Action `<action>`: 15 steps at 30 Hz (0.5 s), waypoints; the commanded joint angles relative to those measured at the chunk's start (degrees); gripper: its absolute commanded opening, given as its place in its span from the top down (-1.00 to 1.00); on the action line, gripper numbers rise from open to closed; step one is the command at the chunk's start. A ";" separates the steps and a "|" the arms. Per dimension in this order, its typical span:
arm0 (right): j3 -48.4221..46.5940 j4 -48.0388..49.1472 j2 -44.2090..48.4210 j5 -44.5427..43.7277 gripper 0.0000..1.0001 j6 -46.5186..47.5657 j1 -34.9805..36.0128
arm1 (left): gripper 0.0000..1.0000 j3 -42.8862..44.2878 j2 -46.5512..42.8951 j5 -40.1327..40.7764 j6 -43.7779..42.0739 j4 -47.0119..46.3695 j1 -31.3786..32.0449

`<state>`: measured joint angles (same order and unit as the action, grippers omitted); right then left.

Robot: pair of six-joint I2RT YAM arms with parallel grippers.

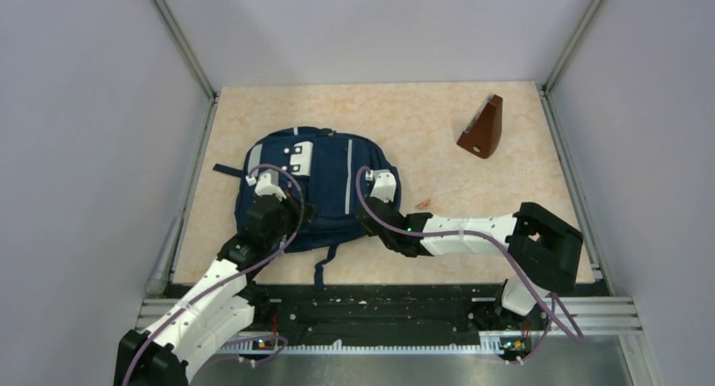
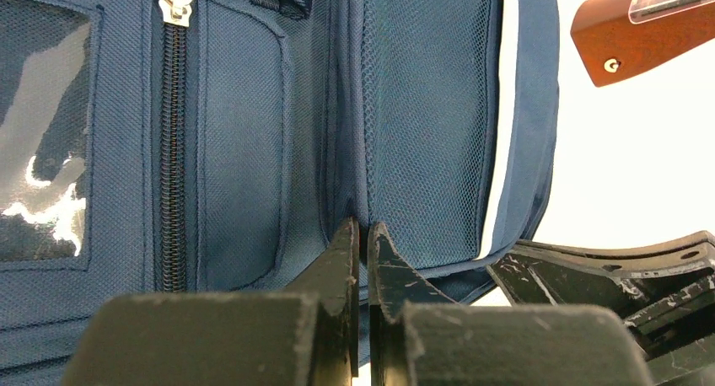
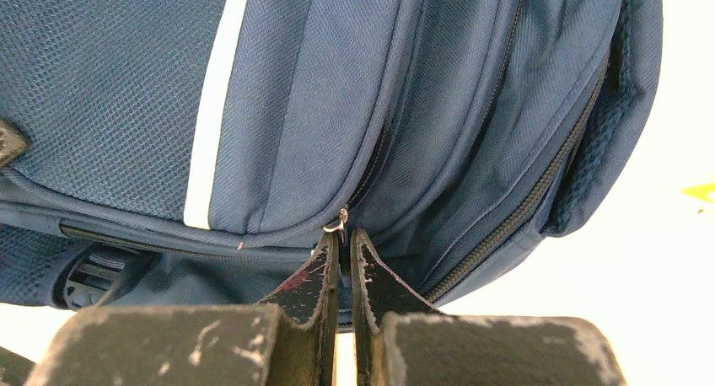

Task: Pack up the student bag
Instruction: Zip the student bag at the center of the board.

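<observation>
While both arms reach in from the near edge, the left gripper (image 2: 362, 234) sits on the left part of the student bag (image 1: 325, 163), jaws clenched with only a sliver between the tips. A fold of navy fabric, beside a mesh panel (image 2: 422, 116), runs down into that gap, so it reads as pinching the bag itself. Left wrist view also shows a closed zipper (image 2: 173, 150) with its metal puller at the top, and further left a clear plastic window (image 2: 42, 133). The bag lies flat on the tan table (image 1: 438, 116), left of centre, front face up. Two pale stripes run along that face, and a dark strap (image 1: 320, 268) trails toward the near edge. To the right, the right gripper (image 3: 344, 238) comes in from the bag's right side, fingers clamped together. A small metal zipper pull (image 3: 338, 223) sits right at the fingertips and looks nipped between them, on the seam where two zip lines meet under a white stripe (image 3: 215, 108). Just beside that arm on the bare table is a tiny orange scrap (image 1: 423, 204). Far right and toward the back, well apart from the bag, stands a brown wedge-shaped block (image 1: 482, 129). Neither arm touches it.
</observation>
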<state>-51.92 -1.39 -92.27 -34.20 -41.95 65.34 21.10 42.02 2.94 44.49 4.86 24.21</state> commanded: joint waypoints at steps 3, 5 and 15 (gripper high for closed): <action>-0.52 -2.18 2.77 1.15 1.00 8.07 -2.75 | 1.00 1.88 -3.08 5.21 -1.98 1.71 -0.94; -1.01 -2.30 2.96 1.63 1.00 10.10 -3.40 | 1.00 1.77 -3.73 5.91 -1.97 2.76 -0.98; -3.36 -2.17 2.30 10.64 1.00 20.35 -11.10 | 1.00 2.23 -6.87 9.37 -2.22 8.45 -1.49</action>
<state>-52.47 -1.26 -91.44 -24.05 -28.97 58.74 21.10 37.36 5.50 44.40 10.48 24.08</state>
